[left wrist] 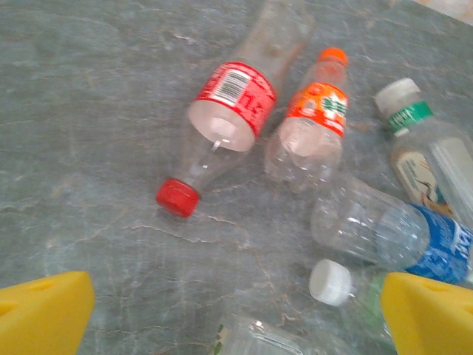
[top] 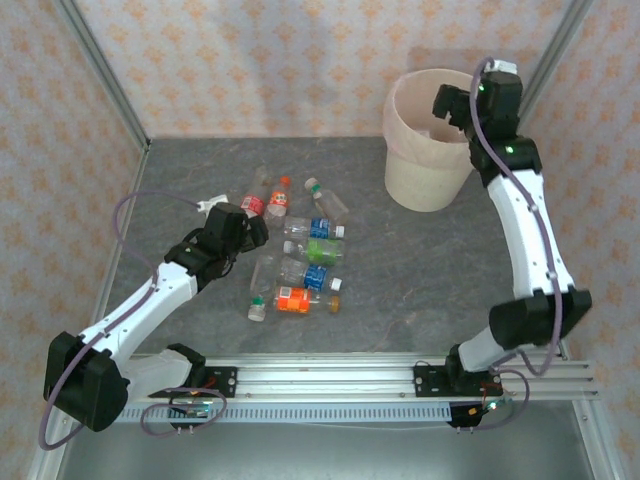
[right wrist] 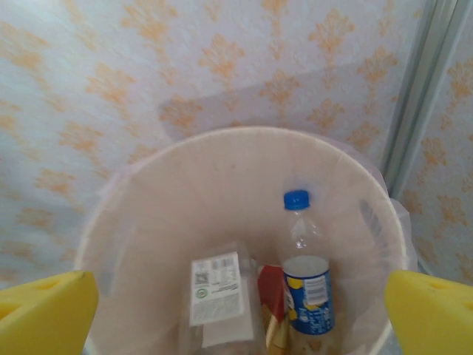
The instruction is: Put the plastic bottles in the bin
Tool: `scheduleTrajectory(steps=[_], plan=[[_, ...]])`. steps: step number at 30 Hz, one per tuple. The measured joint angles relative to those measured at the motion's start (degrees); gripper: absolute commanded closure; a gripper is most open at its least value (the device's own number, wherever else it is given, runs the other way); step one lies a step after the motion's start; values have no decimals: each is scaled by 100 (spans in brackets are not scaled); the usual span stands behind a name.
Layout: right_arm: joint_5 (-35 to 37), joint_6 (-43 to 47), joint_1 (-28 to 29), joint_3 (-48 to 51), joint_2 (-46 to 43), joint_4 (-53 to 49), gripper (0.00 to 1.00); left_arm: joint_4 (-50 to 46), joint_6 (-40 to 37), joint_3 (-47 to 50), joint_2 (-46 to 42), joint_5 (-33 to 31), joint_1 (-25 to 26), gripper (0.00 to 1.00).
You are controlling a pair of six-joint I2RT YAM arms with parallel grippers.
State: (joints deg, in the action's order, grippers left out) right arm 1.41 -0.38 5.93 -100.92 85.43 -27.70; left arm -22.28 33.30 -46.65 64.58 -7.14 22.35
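We see two arms, the left arm point(top: 150, 298) and the right arm point(top: 527, 230), each with white shells and black joints. A thin purple-grey cable point(top: 140, 200) loops along each. Small green lights point(top: 509, 150) glow on the right arm. The left tool point(left wrist: 236, 322) and right tool point(right wrist: 236, 318) have bright yellow fingers point(left wrist: 44, 314).

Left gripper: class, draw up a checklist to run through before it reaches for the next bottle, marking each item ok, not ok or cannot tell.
1. Left gripper open and empty: ok.
2. Red-capped bottle lying on the table ahead of it: ok.
3. That bottle clear of the orange-labelled bottle: cannot tell.
4. Approach free of other bottles: not ok, a white-capped bottle lies close to one finger.
5. Right gripper open and empty above the bin: ok.
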Motion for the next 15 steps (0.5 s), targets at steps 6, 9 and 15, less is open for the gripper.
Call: scheduleTrajectory(steps=[6,9,15], plan=[[-1156,-317,-11,2074,-2024,1067,1,101,-280,-4,-59,693,0,0],[-1989,-605,-11,3158,-2949,1722,1,-81,-223,-90,2,824,17,0],[-2669,-1263,-9,4822,-4015,2481,1,-857,162,-463,398,800,393,0]])
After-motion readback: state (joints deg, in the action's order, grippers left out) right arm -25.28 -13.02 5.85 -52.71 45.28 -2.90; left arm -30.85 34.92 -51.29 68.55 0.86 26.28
